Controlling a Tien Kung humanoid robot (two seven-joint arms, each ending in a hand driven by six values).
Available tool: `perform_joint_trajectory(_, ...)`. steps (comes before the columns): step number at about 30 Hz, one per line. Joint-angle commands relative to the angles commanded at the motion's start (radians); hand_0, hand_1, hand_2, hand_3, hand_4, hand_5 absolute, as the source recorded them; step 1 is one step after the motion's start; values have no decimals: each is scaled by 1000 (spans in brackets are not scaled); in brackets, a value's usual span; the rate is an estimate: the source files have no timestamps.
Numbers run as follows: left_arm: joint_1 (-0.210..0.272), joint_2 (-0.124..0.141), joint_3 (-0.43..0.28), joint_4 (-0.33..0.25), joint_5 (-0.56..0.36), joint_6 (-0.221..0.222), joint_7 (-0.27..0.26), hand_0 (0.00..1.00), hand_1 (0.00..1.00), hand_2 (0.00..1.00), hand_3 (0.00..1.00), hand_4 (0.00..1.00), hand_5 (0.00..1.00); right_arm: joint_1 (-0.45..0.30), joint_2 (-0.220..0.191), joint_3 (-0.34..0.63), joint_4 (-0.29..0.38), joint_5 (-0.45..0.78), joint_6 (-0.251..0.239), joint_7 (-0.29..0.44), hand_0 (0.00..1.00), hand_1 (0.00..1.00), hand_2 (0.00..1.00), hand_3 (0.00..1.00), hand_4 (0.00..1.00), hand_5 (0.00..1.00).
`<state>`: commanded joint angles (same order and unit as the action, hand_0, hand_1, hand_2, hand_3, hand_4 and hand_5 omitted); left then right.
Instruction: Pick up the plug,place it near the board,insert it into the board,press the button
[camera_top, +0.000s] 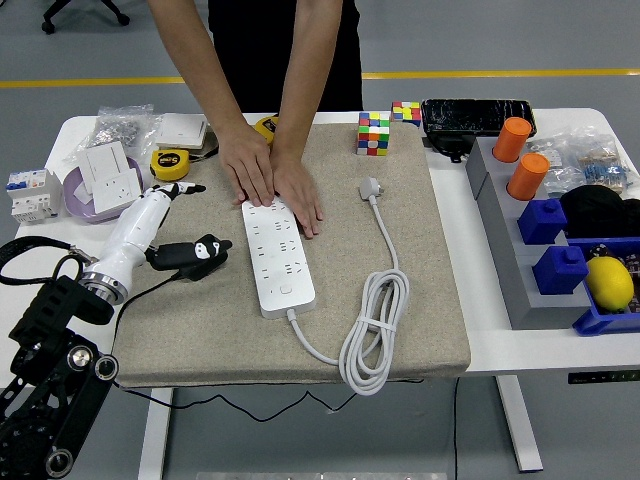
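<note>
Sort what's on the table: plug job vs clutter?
Job: plug, its coiled cable, power strip held down by the person's hands, left hand open beside it.

Clutter: Rubik's cubes, tape measure, orange cylinders, blue blocks, lemon, wall sockets.

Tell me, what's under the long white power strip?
The power strip lies on a beige cushioned mat on the white table. A person's hands press its far end, hiding the sockets there.
</note>
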<state>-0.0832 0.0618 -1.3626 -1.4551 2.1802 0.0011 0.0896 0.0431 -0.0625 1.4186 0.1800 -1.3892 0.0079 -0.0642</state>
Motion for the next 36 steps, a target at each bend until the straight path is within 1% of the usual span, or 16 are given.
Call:
perform_joint_trajectory(5,-13,0,12,55,-5,17,-8,998,998,936,877,998,234,-1,2,-2,0,1,0,1,865,769,762,792,998,868)
perform_joint_trajectory(6,-18,-1,14,73,-10,19,-10,998,998,894,856,998,207,0,3,-1,0,0,0,1,865,769,762,792,998,867)
perform_joint_trajectory(7,-24,-3,17,98,-13,25,-13,998,998,894,856,998,207,0,3,0,0,0,0,1,865,769,762,792,998,867)
perform_joint_trajectory(10,-31,-9,19,138,-15,34,-17,998,998,894,856,998,207,0,3,3,0,-4,1,-1,865,769,762,792,998,867)
perform_joint_trajectory(11,-32,-11,19,144,-15,36,-18,998,998,894,856,998,207,0,3,4,0,-5,1,-2,865,769,762,792,998,867)
perform_joint_trajectory(12,-35,-14,19,153,-16,40,-20,998,962,859,832,998,205,1,3,2,0,-3,1,-1,865,769,762,792,998,866)
perform_joint_trajectory(14,-41,-20,20,173,-13,50,-23,998,962,859,832,998,205,2,2,1,0,-2,1,-1,865,769,762,792,998,866)
perform_joint_trajectory(17,-53,-26,22,208,8,75,-20,998,962,859,832,998,205,3,3,-1,0,-2,1,-1,865,769,762,792,998,866)
perform_joint_trajectory(18,-55,-27,22,214,15,82,-20,920,908,819,800,998,219,4,3,-1,0,-1,1,-1,865,769,762,792,998,867)
perform_joint_trajectory(20,-59,-32,20,232,37,102,-21,920,908,819,800,998,219,6,3,-6,0,5,0,1,865,769,762,792,998,867)
perform_joint_trajectory(23,-64,-37,15,249,67,118,-21,920,908,819,800,998,219,7,4,-7,0,5,0,1,865,769,762,792,998,867)
perform_joint_trajectory(24,-65,-38,14,252,73,126,-21,801,771,686,677,998,193,8,4,-8,0,5,0,1,865,769,762,791,998,868)
perform_joint_trajectory(29,-73,-39,11,260,89,149,-22,801,771,686,677,998,193,10,1,-4,0,0,1,-1,865,769,762,791,998,868)
perform_joint_trajectory(30,-75,-39,10,263,89,151,-22,688,660,527,531,888,119,10,0,-5,0,1,1,-1,865,769,762,792,998,866)
perform_joint_trajectory(35,-82,-40,11,279,89,151,-23,688,660,527,531,888,119,12,-1,-9,0,3,0,-2,865,769,762,792,998,866)
perform_joint_trajectory(36,-83,-40,11,282,89,150,-22,631,599,504,520,825,104,12,-1,-10,0,3,1,-2,864,769,761,792,998,866)
